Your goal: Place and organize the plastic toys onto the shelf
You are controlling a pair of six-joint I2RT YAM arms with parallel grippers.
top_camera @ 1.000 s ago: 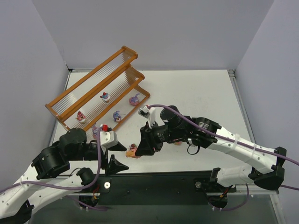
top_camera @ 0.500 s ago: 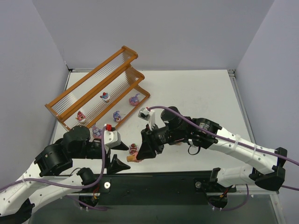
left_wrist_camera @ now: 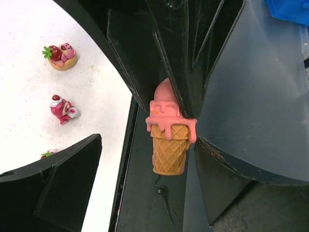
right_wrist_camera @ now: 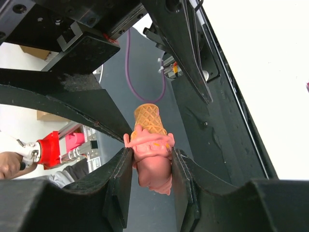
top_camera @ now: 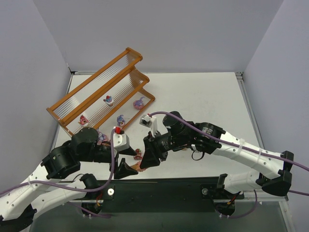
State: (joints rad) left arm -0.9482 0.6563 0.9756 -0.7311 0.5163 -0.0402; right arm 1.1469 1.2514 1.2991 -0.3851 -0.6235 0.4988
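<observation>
Grips a glossy pink ice-cream-cone toy (left_wrist_camera: 169,137) by its scoop in the right jaws, over the desk's (top_camera: 203,96) near edge. Points the waffle cone, its long axis, between the left jaws, spread wide either side, apparently not touching. Has the orange-brown stepped shelf (top_camera: 101,92) beyond, leftward.

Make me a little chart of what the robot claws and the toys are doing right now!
Right claw: shut on the ice cream cone toy, pinching its pink scoop
Left claw: open around the cone, not gripping it
Shelf: five toys show on its lower tiers
Table: three loose toys lie on it in the left wrist view
</observation>
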